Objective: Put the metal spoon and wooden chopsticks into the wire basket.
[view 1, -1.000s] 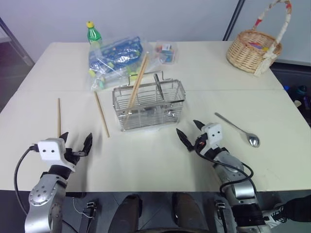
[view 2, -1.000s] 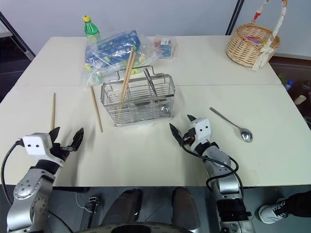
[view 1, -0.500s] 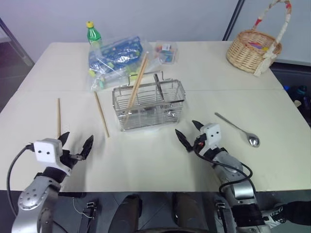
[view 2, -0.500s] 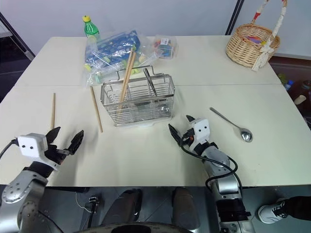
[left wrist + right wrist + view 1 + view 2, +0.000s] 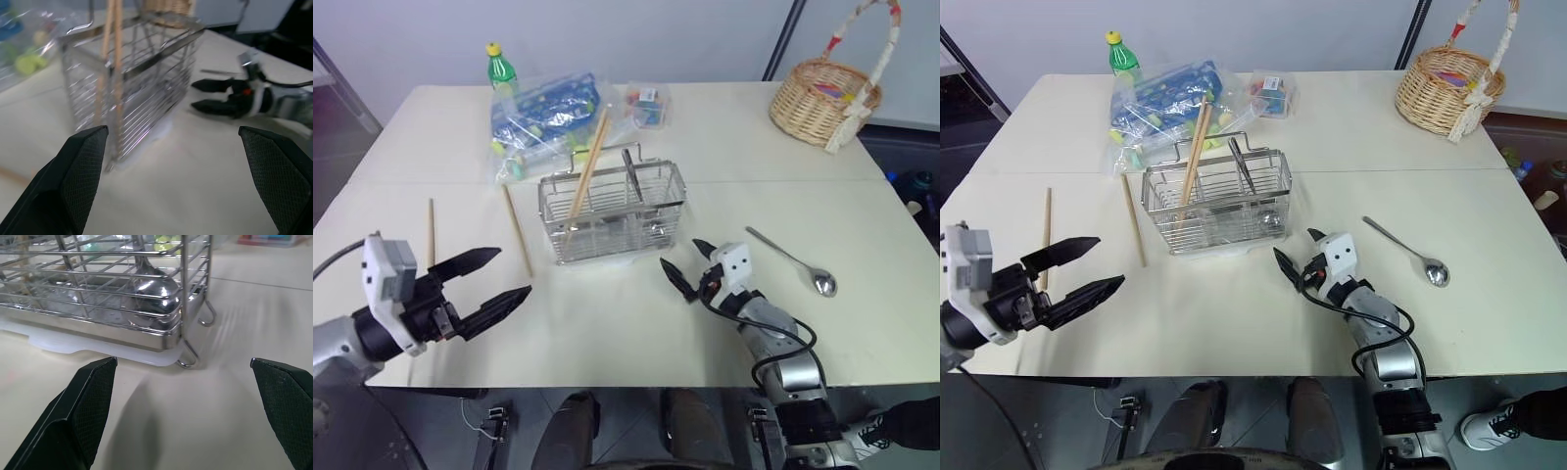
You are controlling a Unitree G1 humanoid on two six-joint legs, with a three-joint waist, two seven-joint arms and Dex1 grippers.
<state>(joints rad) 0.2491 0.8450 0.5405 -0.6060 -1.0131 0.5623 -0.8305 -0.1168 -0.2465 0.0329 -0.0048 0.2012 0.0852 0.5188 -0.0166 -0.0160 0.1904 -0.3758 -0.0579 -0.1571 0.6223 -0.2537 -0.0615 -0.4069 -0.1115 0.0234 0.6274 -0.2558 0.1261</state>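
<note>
Wooden chopsticks: four; metal spoons: two

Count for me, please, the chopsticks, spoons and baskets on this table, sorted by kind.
wooden chopsticks: 4, two standing in the wire basket, two lying on the table to its left
metal spoons: 2, one lying on the table, one inside the wire basket
baskets: 2, the wire basket and a wicker basket
Total: 8

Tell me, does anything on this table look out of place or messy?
A bit. Two chopsticks lie loose on the table, left of the wire basket, and a spoon lies to its right. Two more chopsticks lean inside the basket. Nothing looks spilled or broken.
</note>
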